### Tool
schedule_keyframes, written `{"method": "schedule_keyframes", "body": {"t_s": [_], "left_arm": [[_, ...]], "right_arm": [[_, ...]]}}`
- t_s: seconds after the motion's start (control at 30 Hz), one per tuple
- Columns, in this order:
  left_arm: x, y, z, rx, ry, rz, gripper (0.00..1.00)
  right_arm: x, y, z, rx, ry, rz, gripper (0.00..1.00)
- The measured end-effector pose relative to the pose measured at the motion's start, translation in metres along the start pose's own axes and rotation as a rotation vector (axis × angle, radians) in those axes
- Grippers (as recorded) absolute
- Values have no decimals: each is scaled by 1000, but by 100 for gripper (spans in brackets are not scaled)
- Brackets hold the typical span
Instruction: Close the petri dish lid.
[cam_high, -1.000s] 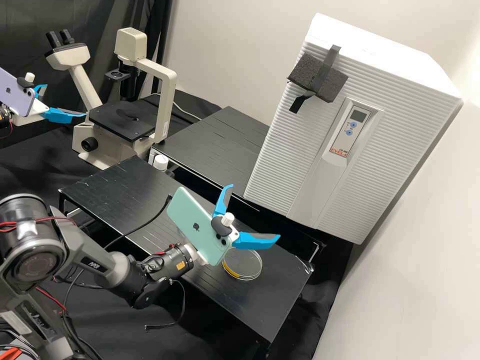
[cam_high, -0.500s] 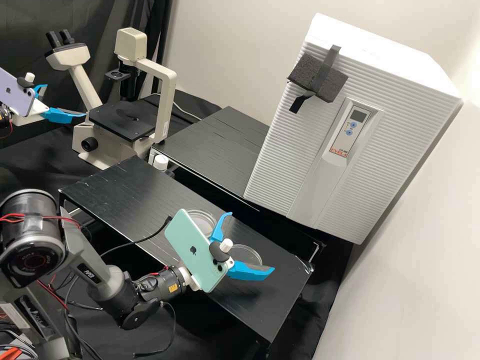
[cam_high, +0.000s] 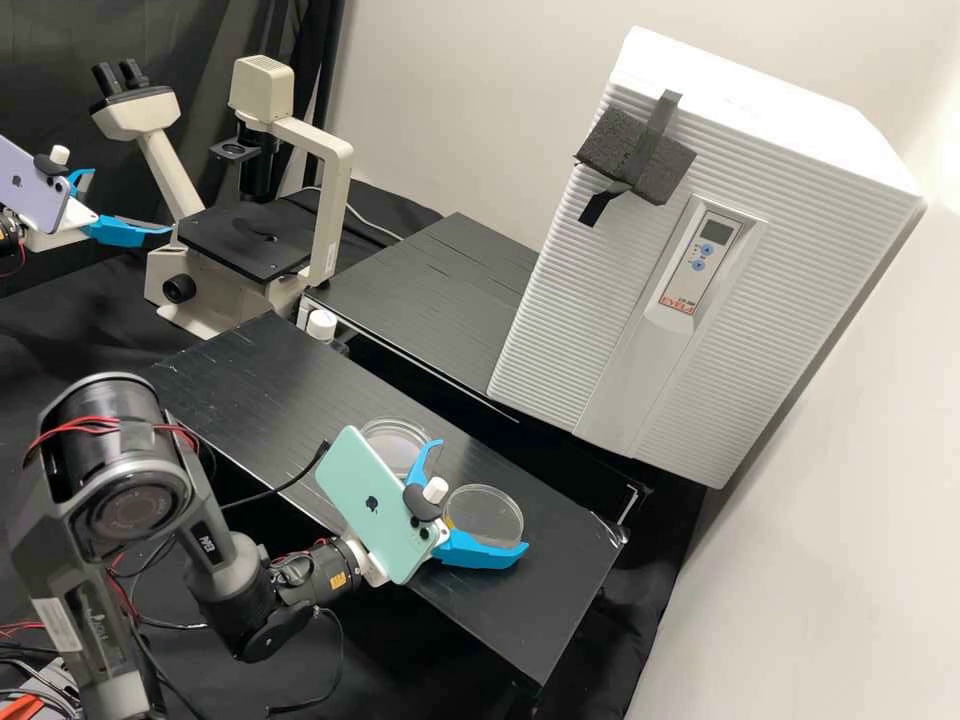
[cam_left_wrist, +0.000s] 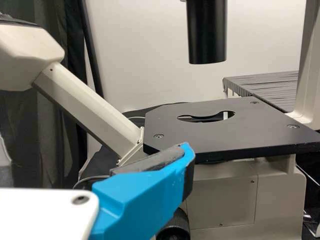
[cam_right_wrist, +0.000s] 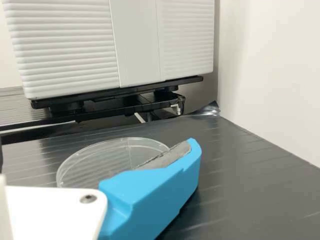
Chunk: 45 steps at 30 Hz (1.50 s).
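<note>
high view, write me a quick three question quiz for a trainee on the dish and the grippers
1. Multiple choice: what colour is the tabletop under the clear round dish nearest the right gripper? a) white b) black c) blue
2. True or false: the right gripper's two blue fingers are pressed together.
3. Fill in: the lab instrument beside the left gripper is a ____.

Key: 1 b; 2 false; 3 microscope

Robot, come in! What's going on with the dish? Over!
Right gripper open, by a clear dish. Left gripper open, near microscope. Second dish close by, maybe in the way.
</note>
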Motion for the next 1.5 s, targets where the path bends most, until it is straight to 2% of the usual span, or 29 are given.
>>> {"method": "schedule_keyframes", "body": {"t_s": [0.43,0.83,0.97,1.07,1.2,1.33,1.5], "left_arm": [[0,0,0,0,0,0,100],[0,0,0,0,0,0,100],[0,0,0,0,0,0,100],[0,0,0,0,0,0,100],[0,0,0,0,0,0,100],[0,0,0,0,0,0,100],[0,0,0,0,0,0,100]], "right_arm": [[-3,13,10,-6,-43,62,100],[-4,16,7,-11,-30,76,100],[-10,21,4,19,-26,107,100],[-19,31,2,56,-22,170,100],[-23,39,0,63,-14,224,100],[-21,36,1,67,-20,212,100],[-18,27,4,44,-40,163,100]]}}
